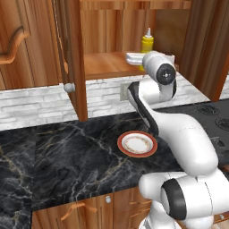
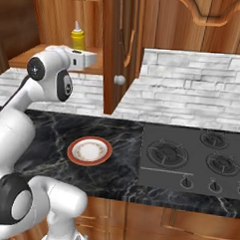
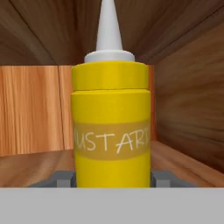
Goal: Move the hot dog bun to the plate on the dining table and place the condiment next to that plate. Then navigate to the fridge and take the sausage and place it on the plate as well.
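Condiment: yellow squeeze bottle (image 3: 111, 127) w/ pale pointed nozzle, upright on wooden shelf (image 1: 105, 64) inside open upper cabinet; label reads "MUSTAR…"; stands near shelf's front edge, toward its right end in left base view.
Fingers: gripper (image 3: 111, 178) at bottle's base; one grey fingertip (image 3: 61, 178) each side of bottle body, just beside it; contact w/ bottle cannot be told; jaws part-way apart, bottle between them.
Arm: white, reaches up from base to shelf level; hand horizontal, pointing into cabinet.
Cabinet room: back wall well behind bottle; side wall near on one side in hand view, more open shelf on the other; open cabinet door w/ round knob (image 2: 119, 80) stands beside the opening.
Surface: black veined marble (image 1: 67, 156) below shelf; white plate w/ red-orange rim (image 1: 137, 144) lies flat, well apart from front edge; bare marble around it.
Stove: dark hob (image 2: 194, 163) set into surface, beside the plate, apart from it.
Backsplash: pale brick (image 2: 193, 86) between surface & cabinets.
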Controlling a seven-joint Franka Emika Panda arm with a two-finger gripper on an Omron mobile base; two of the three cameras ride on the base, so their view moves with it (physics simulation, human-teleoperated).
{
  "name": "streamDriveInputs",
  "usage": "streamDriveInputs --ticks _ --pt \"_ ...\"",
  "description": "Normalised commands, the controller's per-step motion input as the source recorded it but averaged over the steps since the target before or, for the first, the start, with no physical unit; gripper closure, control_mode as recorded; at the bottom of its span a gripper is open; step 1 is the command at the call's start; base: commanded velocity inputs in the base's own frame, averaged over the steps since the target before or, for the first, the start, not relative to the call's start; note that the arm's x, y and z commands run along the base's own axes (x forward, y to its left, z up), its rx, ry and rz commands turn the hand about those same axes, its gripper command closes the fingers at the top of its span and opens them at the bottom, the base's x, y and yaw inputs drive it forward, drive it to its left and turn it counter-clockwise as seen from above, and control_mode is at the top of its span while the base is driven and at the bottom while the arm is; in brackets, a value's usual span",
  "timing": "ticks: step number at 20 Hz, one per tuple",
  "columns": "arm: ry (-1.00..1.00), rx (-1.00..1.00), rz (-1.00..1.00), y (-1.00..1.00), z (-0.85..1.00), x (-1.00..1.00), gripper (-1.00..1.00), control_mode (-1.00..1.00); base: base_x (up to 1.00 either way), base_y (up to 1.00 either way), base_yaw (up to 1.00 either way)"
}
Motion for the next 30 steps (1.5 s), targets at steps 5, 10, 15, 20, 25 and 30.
streamDriveInputs --ticks 5,10,15,20,25,30 --pt "0.16 0.02 -0.01 0.12 0.15 -0.64 1.0 -1.0 0.0 0.0 0.0" --pt "0.06 0.05 0.0 0.02 0.01 -0.79 1.0 -1.0 0.0 0.0 0.0" --pt "0.0 0.0 -0.02 0.0 -0.06 -0.59 1.0 -1.0 0.0 0.0 0.0" --pt "-0.07 0.0 -0.11 -0.01 -0.02 -0.72 1.0 -1.0 0.0 0.0 0.0" --pt "-0.1 0.02 -0.03 -0.13 0.0 -0.65 1.0 -1.0 0.0 0.0 0.0" --pt "-0.03 0.0 0.02 -0.02 0.08 -0.62 1.0 -1.0 0.0 0.0 0.0"
